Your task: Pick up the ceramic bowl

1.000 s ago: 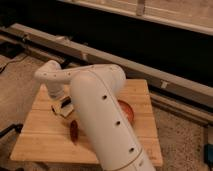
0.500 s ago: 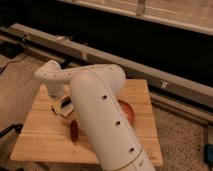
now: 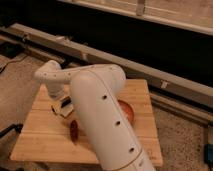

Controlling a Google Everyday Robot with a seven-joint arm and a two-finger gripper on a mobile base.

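Nothing seems moved: the gripper [image 3: 64, 107] stays low over the table's left side, its grip unreadable.

I see my arm [image 3: 102, 120] filling the middle of the view, its thick white link crossing the wooden table [image 3: 45, 140]. The gripper [image 3: 62, 106] sits low over the table, towards the view's left. The bowl [image 3: 126, 111] peeks out past the arm's right edge, mostly hidden. At its left edge I see a dark red shape [image 3: 74, 131] I cannot identify. A rail [image 3: 150, 67] runs behind.
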